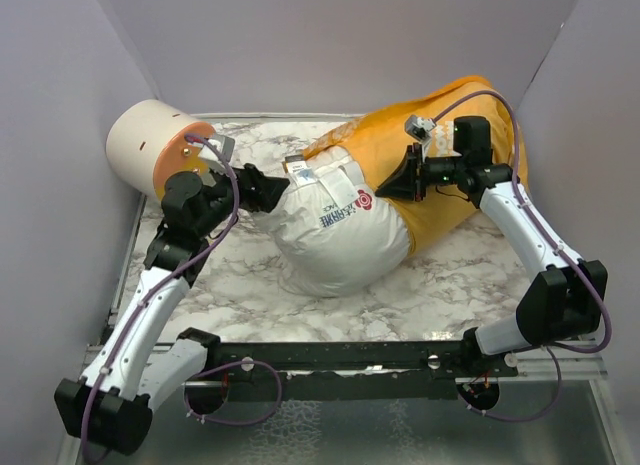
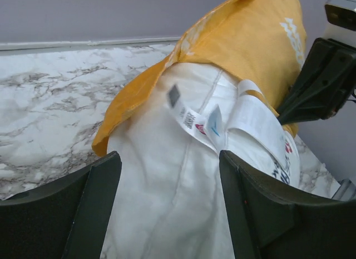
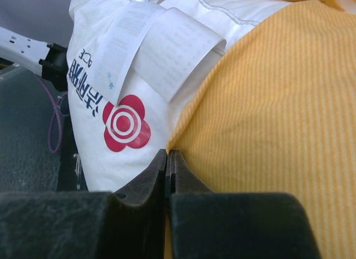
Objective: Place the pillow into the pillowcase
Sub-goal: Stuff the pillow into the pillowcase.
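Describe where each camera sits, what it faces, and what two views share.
Top external: above, behind left arm and right arm, looking down on the marbled table.
Left wrist: faces the plump white pillow past the open left gripper.
Right wrist: faces the hem of the orange-yellow fabric pillowcase past the shut right gripper.
Both wrists share the pillow's label.

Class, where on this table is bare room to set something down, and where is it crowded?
Bare marble table between pillow and near rail, and behind, between cylinder and pillowcase. Crowded across the middle.
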You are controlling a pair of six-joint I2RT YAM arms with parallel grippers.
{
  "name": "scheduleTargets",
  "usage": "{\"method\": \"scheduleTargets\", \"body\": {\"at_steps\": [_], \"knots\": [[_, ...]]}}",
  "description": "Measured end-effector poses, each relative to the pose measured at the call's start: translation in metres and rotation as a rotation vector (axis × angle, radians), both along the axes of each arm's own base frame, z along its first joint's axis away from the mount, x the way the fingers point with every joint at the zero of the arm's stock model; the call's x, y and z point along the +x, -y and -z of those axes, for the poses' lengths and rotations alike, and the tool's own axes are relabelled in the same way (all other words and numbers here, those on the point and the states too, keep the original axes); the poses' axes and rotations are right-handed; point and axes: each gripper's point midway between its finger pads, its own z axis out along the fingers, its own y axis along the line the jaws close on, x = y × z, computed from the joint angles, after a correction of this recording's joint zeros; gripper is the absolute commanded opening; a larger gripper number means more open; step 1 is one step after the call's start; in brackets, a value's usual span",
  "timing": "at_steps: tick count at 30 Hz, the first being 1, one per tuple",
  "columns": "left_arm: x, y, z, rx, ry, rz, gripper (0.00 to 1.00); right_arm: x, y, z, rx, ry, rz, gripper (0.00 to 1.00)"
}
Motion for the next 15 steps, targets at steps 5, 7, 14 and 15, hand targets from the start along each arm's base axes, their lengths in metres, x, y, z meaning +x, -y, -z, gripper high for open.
{"method": "scheduleTargets", "body": {"at_steps": [5,7,14,15], "knots": [[-0.037,-0.002,-0.024,-0.006,0.048,0.057,0.48,0.001,0.000,-0.002,0.009,0.001,-0.001,0.01],[-0.050,0.010,-0.030,-0.040,0.046,0.136,0.48,0.001,0.000,-0.003,0.014,-0.001,-0.005,0.01],[-0.113,0.118,0.000,0.002,-0.040,0.504,0.54,0.001,-0.002,-0.006,0.031,-0.022,-0.028,0.01],[-0.112,0.132,0.015,0.041,-0.071,0.522,0.54,0.002,-0.002,-0.008,0.034,-0.022,-0.032,0.01]]}}
